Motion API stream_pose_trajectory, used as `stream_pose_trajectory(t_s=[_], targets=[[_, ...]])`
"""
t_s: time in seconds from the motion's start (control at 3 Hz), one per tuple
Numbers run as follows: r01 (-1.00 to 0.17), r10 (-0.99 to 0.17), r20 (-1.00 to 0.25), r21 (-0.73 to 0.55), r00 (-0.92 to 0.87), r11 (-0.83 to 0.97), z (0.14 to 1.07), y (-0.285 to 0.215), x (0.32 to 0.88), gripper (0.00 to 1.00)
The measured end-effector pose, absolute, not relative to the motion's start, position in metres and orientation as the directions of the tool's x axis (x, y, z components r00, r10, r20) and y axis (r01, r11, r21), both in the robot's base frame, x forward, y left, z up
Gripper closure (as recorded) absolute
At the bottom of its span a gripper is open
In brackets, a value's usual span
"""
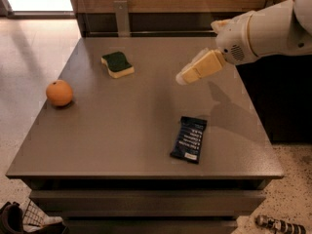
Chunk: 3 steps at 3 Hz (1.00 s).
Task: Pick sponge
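Note:
The sponge point(117, 64), dark green on top over pale yellow foam, lies flat on the grey table point(136, 111) toward its far left. My gripper point(184, 78), with cream-yellow fingers, reaches in from the right on a white arm and hangs above the table's middle right. It is well to the right of the sponge, not touching it, and holds nothing that I can see.
An orange point(59, 92) sits near the table's left edge. A dark blue snack packet point(188, 139) lies near the front right, below the gripper. A dark counter stands to the right; a wooden wall runs behind the table.

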<state>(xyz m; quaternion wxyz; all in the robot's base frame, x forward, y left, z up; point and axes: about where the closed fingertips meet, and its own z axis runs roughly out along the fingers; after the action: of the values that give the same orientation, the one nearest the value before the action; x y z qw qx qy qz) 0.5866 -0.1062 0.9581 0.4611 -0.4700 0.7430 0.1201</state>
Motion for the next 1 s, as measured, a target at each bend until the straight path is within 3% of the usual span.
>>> stream_pose_trajectory(t_s=[1.0], targets=[[-0.794,-0.532,-0.842,-0.259,-0.093,0.550,0.952,-0.081,0.614,0.00]])
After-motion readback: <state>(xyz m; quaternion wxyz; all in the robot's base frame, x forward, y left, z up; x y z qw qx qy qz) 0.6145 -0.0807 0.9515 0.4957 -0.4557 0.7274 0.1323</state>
